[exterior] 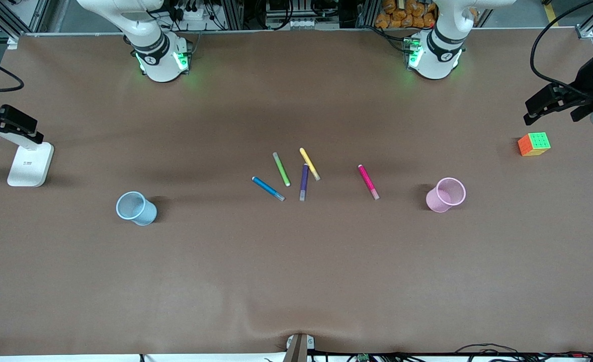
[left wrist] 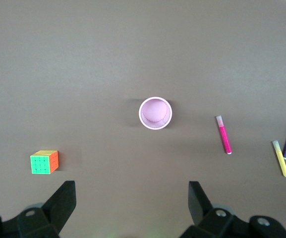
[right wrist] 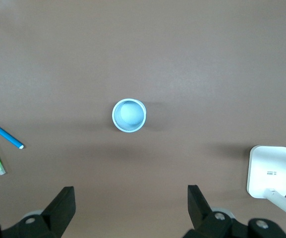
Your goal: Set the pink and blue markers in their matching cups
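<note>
Blue cup (exterior: 136,208) sits lowest in the front view, nearest that camera, upright and empty toward the right arm's end of the bench (exterior: 296,281); a white stand (exterior: 29,164) sits farther out at that end. Right end effector (right wrist: 131,208) hangs high over the blue cup, fingers spread wide, gripping nothing. Mid-bench lies a loose cluster of pens: blue marker (exterior: 268,189), green pen (exterior: 281,169), dark purple pen (exterior: 304,182) and yellow pen (exterior: 309,164), the purple and yellow ones close at one end, possibly touching. Pink marker (exterior: 368,182) lies apart from them, flat, between the cluster and the pink cup (exterior: 445,194), which stands upright and empty. A colour cube (exterior: 533,144) rests toward the left arm's end. Left end effector (left wrist: 132,208) hovers high over the bench near the pink cup, fingers wide apart, empty. Progress judged nil: both markers on the bench, both cups empty, both picks and both drops left.
</note>
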You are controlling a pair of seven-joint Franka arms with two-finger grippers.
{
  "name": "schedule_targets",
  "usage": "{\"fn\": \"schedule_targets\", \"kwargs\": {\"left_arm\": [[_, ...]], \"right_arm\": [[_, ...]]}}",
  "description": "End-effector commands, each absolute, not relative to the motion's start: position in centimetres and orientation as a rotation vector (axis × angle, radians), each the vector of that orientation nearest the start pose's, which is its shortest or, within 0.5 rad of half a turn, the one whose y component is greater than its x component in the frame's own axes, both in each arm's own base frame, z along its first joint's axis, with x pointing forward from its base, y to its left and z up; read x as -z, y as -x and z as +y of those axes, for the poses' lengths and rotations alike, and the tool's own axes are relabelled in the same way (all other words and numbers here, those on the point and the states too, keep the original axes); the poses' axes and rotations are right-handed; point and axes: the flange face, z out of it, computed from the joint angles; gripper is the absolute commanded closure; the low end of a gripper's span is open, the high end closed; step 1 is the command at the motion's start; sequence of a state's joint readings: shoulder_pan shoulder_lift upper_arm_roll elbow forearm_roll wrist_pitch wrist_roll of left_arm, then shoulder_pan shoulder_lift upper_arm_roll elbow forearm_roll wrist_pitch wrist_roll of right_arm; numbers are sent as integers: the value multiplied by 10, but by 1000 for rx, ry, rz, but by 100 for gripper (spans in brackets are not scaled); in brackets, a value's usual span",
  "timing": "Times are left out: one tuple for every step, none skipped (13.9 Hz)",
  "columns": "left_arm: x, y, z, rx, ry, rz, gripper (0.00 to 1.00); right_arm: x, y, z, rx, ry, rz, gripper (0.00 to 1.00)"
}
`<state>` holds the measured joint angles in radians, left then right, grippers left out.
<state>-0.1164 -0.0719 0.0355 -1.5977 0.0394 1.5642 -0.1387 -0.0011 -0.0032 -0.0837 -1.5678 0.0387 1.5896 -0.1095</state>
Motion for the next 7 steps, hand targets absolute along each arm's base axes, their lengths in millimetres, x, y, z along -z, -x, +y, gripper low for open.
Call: {"fn": "schedule_targets", "kwargs": {"left_arm": [[-653, -533, -41, 54, 3089, -68, 0], [-654, -533, -42, 59, 3090, -65, 0], [-657, -533, -40, 65, 3094, -73, 0], [-656, -532, -36, 50, 3096, -85, 0], [-653, -533, -34, 33, 3102, -113, 0], [-648, -535, -32, 7, 3112, -124, 0], [-648, -535, -24, 0, 3120, -147, 0]], "right_arm": [[-631, -538, -46, 70, 3120, -9, 0], [-631, -539, -45, 72, 3120, -11, 0], [-631, -539, -46, 72, 3125, -11, 0], [-629, -539, -46, 69, 3126, -11, 0], [-628, -540, -46, 69, 3128, -11, 0], [-627, -540, -46, 67, 3128, -11, 0], [-627, -540, -45, 67, 3128, -14, 0]]}}
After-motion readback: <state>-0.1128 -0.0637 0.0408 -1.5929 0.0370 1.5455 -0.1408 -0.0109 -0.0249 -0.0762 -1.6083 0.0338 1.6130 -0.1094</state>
